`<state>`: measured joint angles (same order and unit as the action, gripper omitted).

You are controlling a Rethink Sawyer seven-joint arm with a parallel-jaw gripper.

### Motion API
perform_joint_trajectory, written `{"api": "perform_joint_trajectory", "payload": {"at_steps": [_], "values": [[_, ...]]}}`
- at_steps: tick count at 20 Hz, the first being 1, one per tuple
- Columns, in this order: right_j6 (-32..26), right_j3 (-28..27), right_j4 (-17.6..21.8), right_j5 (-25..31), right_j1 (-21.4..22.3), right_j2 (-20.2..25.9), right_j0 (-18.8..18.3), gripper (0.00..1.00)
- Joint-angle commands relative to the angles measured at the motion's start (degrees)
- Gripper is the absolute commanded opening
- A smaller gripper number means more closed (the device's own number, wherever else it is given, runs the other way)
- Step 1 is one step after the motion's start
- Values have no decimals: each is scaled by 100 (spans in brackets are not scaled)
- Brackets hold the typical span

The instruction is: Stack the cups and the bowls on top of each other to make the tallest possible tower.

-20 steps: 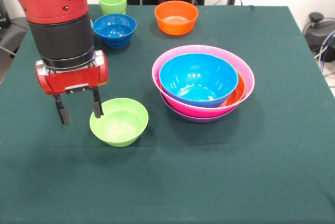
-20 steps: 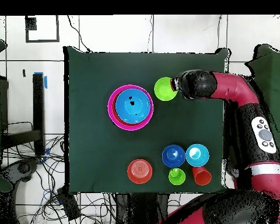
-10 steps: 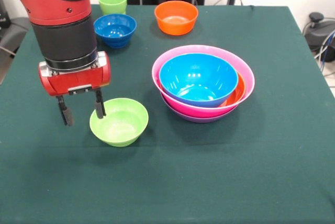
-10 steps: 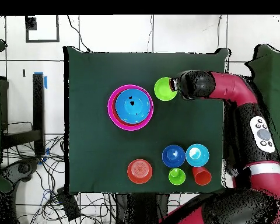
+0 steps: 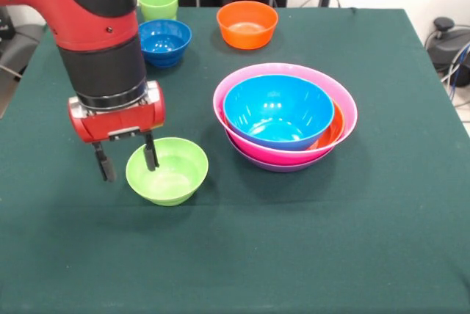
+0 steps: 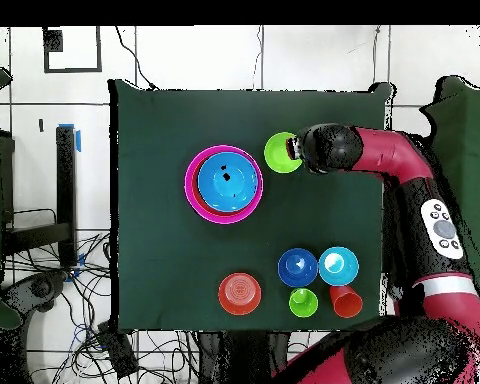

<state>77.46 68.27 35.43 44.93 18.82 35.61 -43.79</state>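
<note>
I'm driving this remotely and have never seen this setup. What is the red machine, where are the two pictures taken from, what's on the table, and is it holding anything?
The red and black machine is a single robot arm. Its hand ends in two thin black fingers.

One picture looks across the table toward the robot; the other looks straight down, so sides are flipped between them.

On the green table sits a nest of large bowls, the tower: pink outermost, purple beneath, orange inside, blue on top. A small lime green bowl stands alone beside it. At the robot's side are a dark blue bowl, a light blue bowl, an orange bowl, a green cup and an orange cup.

Nothing is held. The hand is open, its fingers straddling the lime bowl's rim, one inside and one outside.
</note>
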Motion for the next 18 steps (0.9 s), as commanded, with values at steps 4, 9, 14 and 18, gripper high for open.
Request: {"api": "perform_joint_trajectory", "payload": {"at_steps": [4, 9, 14, 18], "values": [[-237, -158, 486, -389, -579, -369, 353, 100], [-378, -290, 443, -310, -693, -330, 352, 100], [-401, -360, 400, -233, -801, -315, 357, 100], [-373, -435, 423, -238, -853, -338, 404, 100]]}}
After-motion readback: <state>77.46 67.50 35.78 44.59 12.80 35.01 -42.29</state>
